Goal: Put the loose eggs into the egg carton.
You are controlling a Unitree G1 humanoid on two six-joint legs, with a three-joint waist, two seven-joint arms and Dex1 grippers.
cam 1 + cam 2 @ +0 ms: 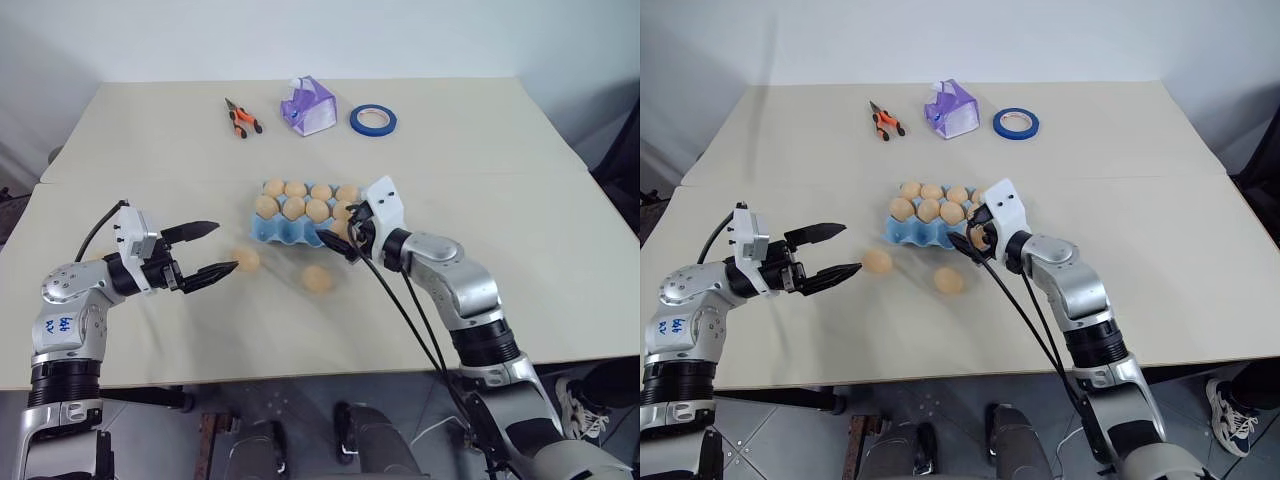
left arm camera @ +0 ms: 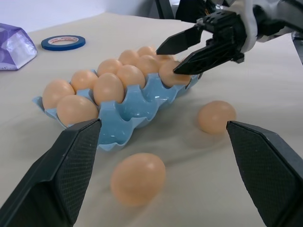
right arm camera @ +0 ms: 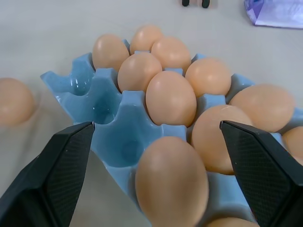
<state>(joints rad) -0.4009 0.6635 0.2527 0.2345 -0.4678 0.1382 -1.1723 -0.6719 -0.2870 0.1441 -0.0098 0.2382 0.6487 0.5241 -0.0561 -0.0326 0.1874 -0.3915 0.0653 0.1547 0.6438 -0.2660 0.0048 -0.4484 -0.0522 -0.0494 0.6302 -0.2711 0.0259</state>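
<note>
Two loose eggs lie on the bench near the egg carton (image 1: 283, 232): the left egg (image 1: 245, 259) is just right of the wide-open, empty left end effector (image 1: 213, 250), while the right end effector (image 1: 343, 243), spread and empty at the carton, is nearer the other egg (image 1: 317, 278).

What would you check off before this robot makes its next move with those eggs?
1. Right hand open, let go of egg: ok.
2. Left hand open, holding nothing: ok.
3. Two loose tan-brown eggs on the beige table, the left one at the left hand's fingertips, the right one nearer the right arm: ok.
4. Light-blue moulded egg carton has free cups at its near-left end: ok.
5. Newly placed egg seated fully: cannot tell.
</note>
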